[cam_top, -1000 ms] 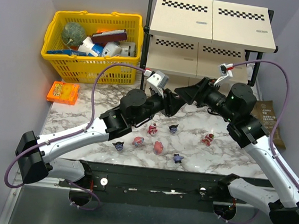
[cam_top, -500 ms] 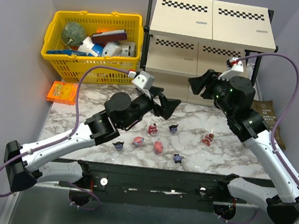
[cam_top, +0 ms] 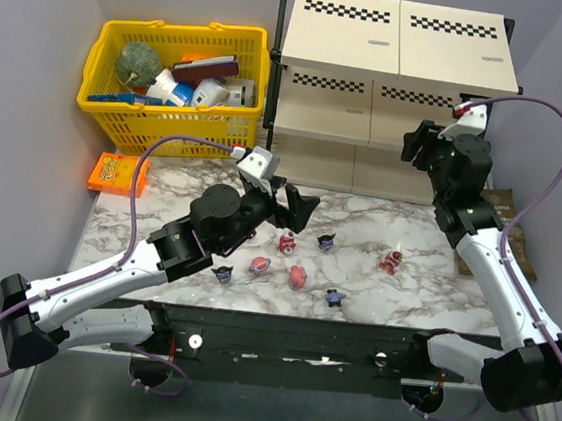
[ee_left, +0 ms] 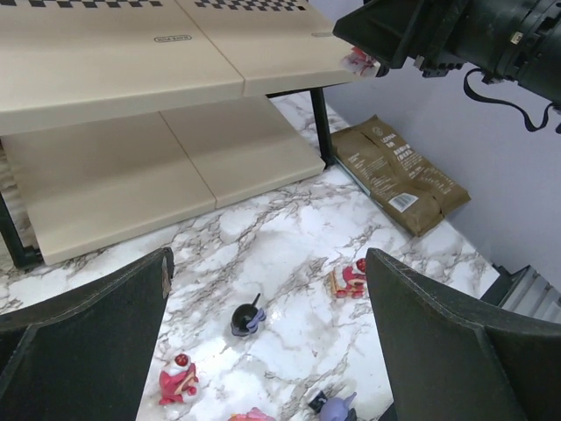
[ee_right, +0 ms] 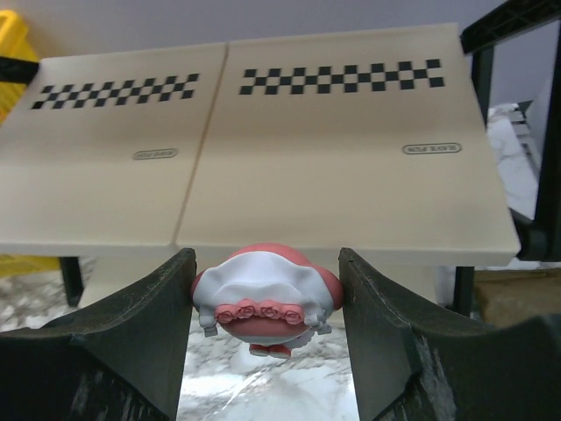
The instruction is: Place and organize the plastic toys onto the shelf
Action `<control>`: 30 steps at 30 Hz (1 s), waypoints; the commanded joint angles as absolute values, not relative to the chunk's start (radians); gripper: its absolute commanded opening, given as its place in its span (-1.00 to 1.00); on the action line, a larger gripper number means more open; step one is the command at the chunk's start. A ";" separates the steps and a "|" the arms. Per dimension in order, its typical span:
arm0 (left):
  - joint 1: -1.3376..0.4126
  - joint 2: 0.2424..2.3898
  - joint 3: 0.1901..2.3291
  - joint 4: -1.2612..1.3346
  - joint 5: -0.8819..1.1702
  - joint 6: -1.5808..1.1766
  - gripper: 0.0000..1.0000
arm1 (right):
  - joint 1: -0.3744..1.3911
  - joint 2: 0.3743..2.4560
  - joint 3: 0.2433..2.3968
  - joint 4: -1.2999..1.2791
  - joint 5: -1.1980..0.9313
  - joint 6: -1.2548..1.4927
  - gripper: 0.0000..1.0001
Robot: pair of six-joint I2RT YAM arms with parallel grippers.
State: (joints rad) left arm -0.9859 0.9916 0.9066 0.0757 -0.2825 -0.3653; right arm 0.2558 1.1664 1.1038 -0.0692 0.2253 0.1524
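Observation:
My right gripper point(ee_right: 266, 279) is shut on a pink-and-white plastic toy point(ee_right: 266, 303), held in the air in front of the shelf point(ee_right: 263, 149) near its right end. In the top view that gripper point(cam_top: 416, 144) is in front of the shelf's right half. My left gripper point(cam_top: 296, 210) hangs open and empty above the marble table. Under it, several toys lie loose: a dark purple one point(ee_left: 247, 320), a pink one point(ee_left: 349, 279), a pink-and-white one point(ee_left: 178, 379) and a purple one point(ee_left: 337, 406). The top view shows more: red-pink toys point(cam_top: 260, 265) point(cam_top: 297, 276) and a purple toy point(cam_top: 223, 275).
A yellow basket point(cam_top: 117, 53) full of larger items stands at the back left, beside the shelf. An orange box point(cam_top: 119, 173) lies on the table's left edge. A brown packet point(cam_top: 505, 229) lies right of the shelf, behind my right arm.
My left gripper has opened and drawn back to the left, away from the right gripper. The right arm has swung right and up toward the shelf's right end, carrying the toy.

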 commanded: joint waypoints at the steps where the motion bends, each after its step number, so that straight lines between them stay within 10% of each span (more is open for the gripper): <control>1: -0.989 0.983 0.917 0.051 -0.322 -0.348 0.98 | 0.207 1.203 1.075 0.100 0.199 0.091 -0.89; 30: -0.986 0.960 0.894 0.028 -0.371 -0.339 0.98 | 0.063 1.410 1.048 0.366 0.135 0.120 -0.77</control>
State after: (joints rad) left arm -0.9859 0.9775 0.9062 0.0341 -0.3298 -0.3508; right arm 0.0696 1.3975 1.0447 0.2794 0.1551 0.1307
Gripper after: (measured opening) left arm 0.988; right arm 0.680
